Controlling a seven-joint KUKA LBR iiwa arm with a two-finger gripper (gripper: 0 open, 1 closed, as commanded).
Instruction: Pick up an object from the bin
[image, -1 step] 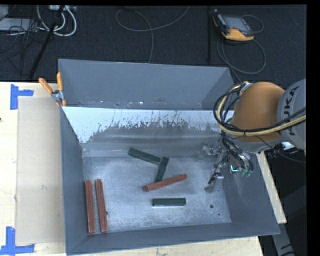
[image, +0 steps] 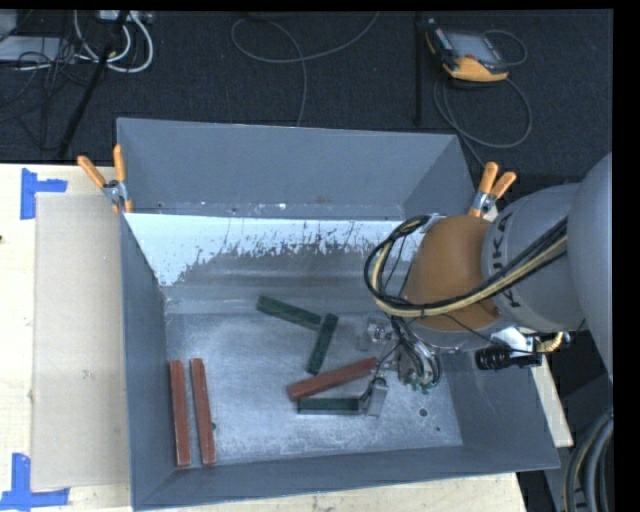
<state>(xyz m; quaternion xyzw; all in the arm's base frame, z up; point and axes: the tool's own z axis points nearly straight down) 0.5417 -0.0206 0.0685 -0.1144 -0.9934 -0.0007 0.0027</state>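
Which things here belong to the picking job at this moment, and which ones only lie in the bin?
Job in hand: gripper; slanted brown stick and front dark green stick beside it, their right ends at the gripper; grey bin.
Lying about: pair of brown sticks at the bin's left; two dark green sticks in the middle.

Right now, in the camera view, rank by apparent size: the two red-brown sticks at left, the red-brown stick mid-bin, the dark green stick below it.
Left red-brown sticks: largest, alike, not ranked apart.
Mid-bin red-brown stick: slightly shorter.
Dark green stick: smallest; its right end lies by the gripper.
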